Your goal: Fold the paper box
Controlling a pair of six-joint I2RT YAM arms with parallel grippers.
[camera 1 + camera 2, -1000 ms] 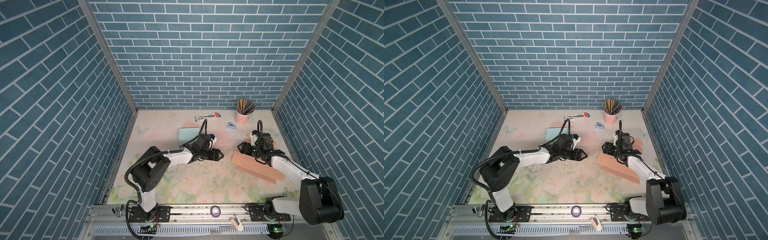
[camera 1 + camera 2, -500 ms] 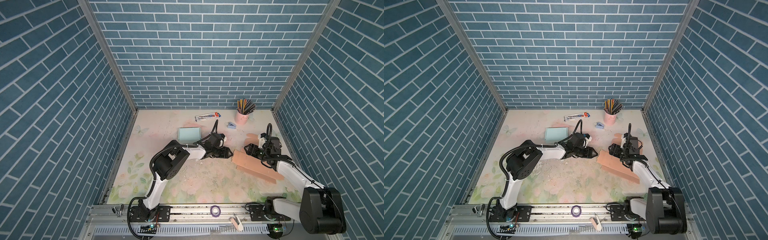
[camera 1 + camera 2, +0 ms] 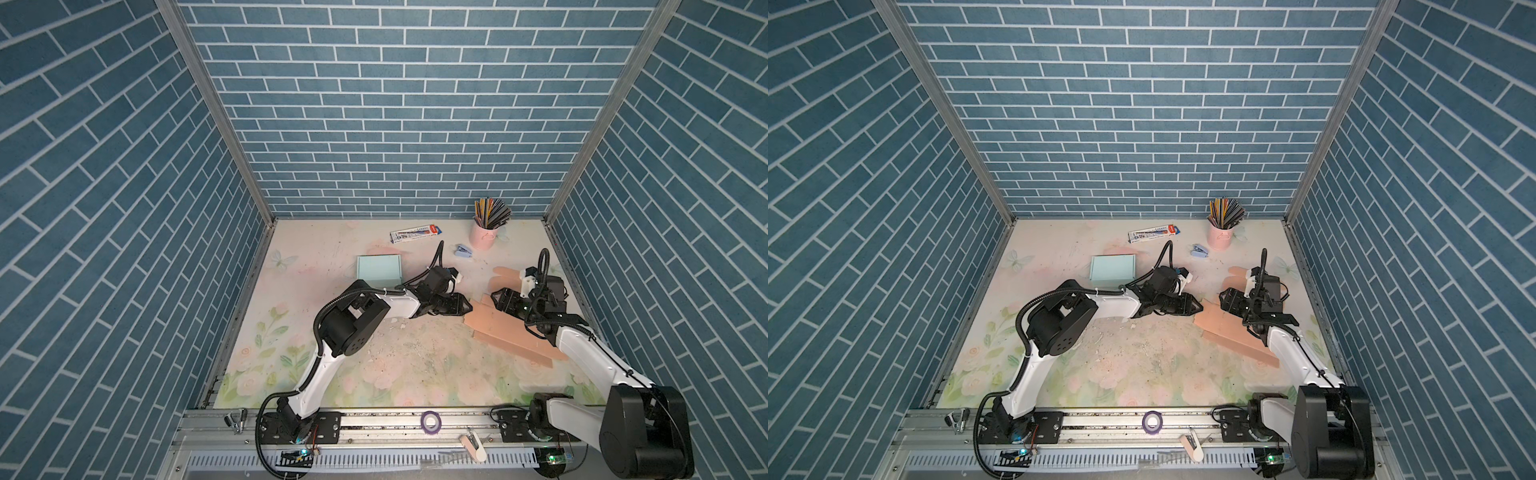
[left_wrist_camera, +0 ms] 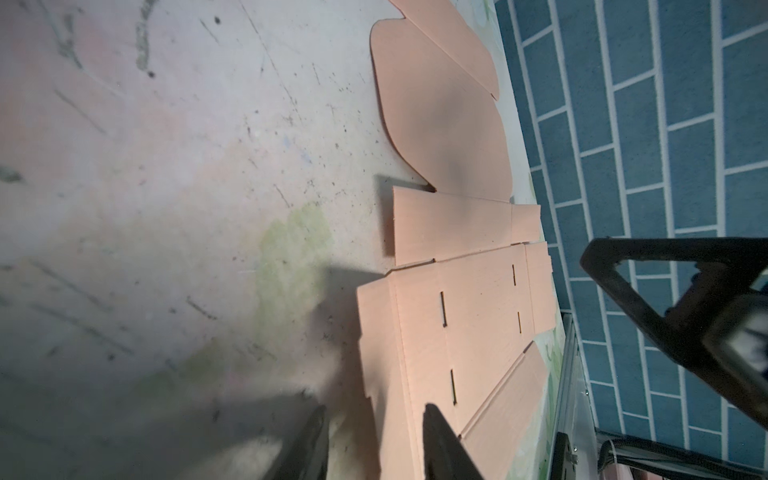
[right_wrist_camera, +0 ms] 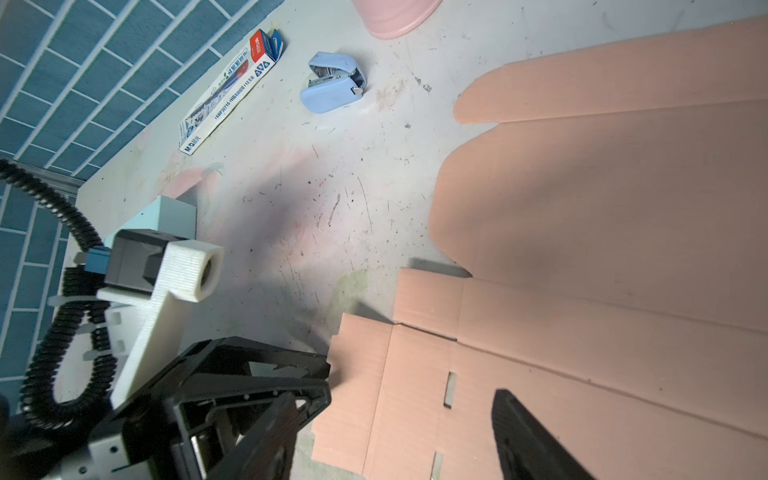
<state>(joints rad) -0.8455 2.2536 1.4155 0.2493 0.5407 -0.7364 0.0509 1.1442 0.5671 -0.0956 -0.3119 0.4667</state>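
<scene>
The flat peach paper box (image 3: 496, 329) lies unfolded on the table (image 3: 374, 357), centre right in both top views. The left end effector (image 3: 468, 308) sits low at the sheet's left corner, its jaws partly apart astride an edge flap, not clamped. The right end effector (image 3: 500, 300) hovers over the sheet's upper end with jaws apart, holding nothing. A clean fold likely needs the left to close squarely on the flap, short of the crease, and lift along the score. Meanwhile the right should press the main panel flat against sliding.

Two grippers (image 3: 468, 308) (image 3: 496, 300), one paper box (image 3: 498, 332)
</scene>
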